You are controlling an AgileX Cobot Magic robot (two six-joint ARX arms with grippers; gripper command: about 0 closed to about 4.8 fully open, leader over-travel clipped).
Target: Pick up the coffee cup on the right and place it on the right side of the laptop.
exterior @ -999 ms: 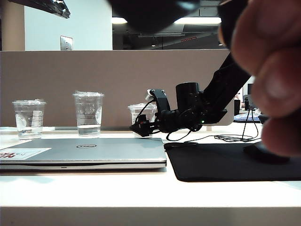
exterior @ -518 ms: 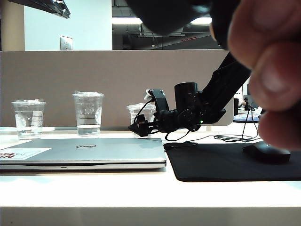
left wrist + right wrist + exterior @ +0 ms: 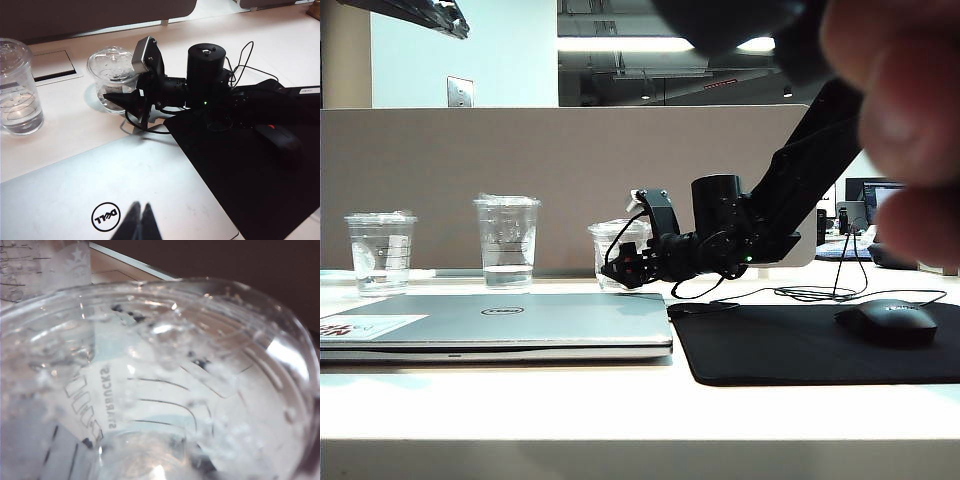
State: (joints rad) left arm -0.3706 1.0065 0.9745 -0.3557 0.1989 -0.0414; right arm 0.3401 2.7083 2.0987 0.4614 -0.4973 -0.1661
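The right gripper (image 3: 623, 268) sits at the coffee cup (image 3: 613, 250), jaws around it but grip unconfirmed; it should clamp gently below the lid, then lift straight. The left gripper (image 3: 139, 220) hovers pinched together over the laptop (image 3: 100, 200).

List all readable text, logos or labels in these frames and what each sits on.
"DELL" in a ring: lid of the laptop, also visible in the exterior view.
"STARBUCKS", seen mirrored through the wall: the coffee cup, close against the right wrist camera.
White-and-red sticker at the laptop's corner: print too small to read.
Grey ruled markings on the leftmost cup: unreadable.
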